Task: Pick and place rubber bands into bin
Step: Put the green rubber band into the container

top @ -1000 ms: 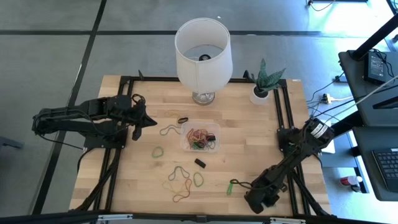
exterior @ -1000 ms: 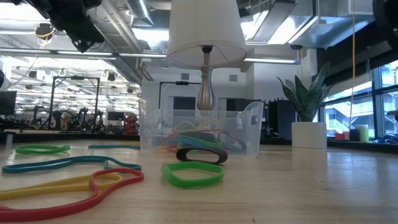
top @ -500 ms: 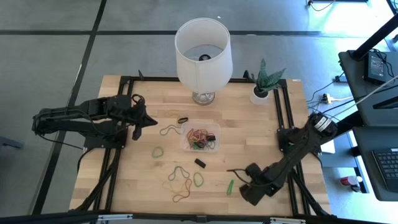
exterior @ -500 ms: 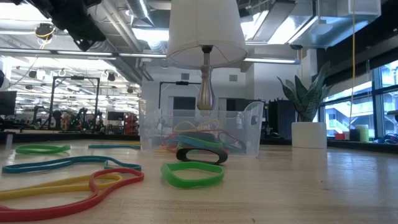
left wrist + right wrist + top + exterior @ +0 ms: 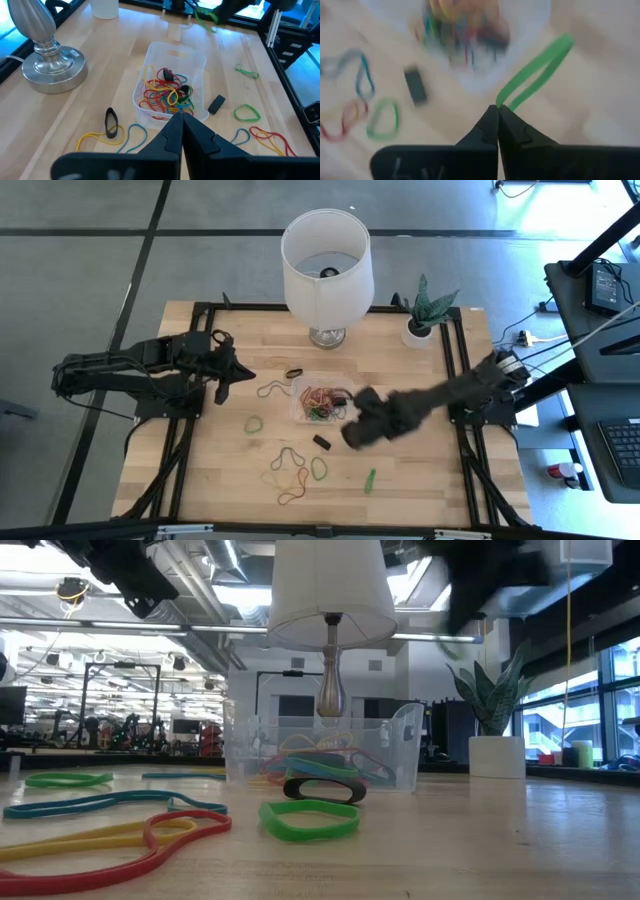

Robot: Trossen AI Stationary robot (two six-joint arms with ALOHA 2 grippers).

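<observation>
1. While the wooden counter (image 5: 220,470) carries the whole layout, the clear bin (image 5: 300,412) sits near its middle, in front of the lamp (image 5: 322,255), already holding a tangle of rubber bands (image 5: 165,92); others lie loose on the counter on the near and left sides of the bin.
2. Right hand (image 5: 498,111): fingers pinched fully together on one end of a green rubber band (image 5: 535,72), which sticks out forward as a long loop. In the high view this hand (image 5: 362,428) appears blurred, just beside the bin's right edge.
3. Left hand (image 5: 181,120): fingers shut, holding nothing, waiting above the counter's left side, well apart from the bin.
4. Step in hand, by judgement: carrying the green band to the bin. Done well, the loop should be fully over the bin's opening before release, since a band let go at the rim may spring back onto the counter.
5. Position: the held band hangs over counter beside the bin wall, not yet clearly above the contents.
</observation>
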